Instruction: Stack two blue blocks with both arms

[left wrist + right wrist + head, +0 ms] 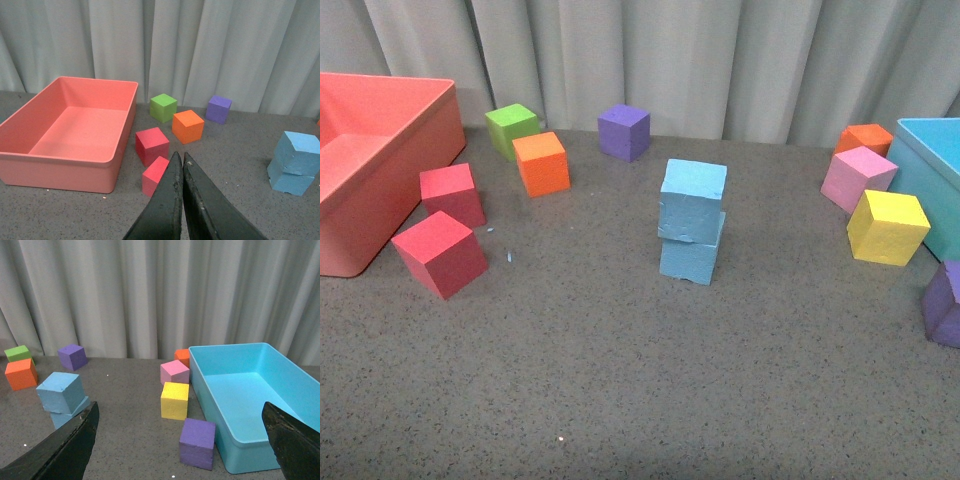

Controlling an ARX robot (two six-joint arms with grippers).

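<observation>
Two light blue blocks stand stacked in the middle of the grey table: the upper blue block (693, 194) rests slightly askew on the lower blue block (691, 255). The same stack shows in the left wrist view, upper block (297, 152) on lower block (290, 180), and in the right wrist view, upper block (61, 391) on lower block (64, 417). No arm appears in the front view. My left gripper (180, 156) is shut with nothing between its fingers, well away from the stack. My right gripper (180, 415) is wide open and empty, above a purple cube (197, 442).
A pink bin (415, 150) stands at the left with two red cubes (440, 252) beside it. Green (511, 128), orange (541, 162) and purple (623, 131) cubes sit at the back. At the right, a turquoise bin (215, 390) has pink (858, 178), yellow (887, 226) and orange (865, 138) cubes near it.
</observation>
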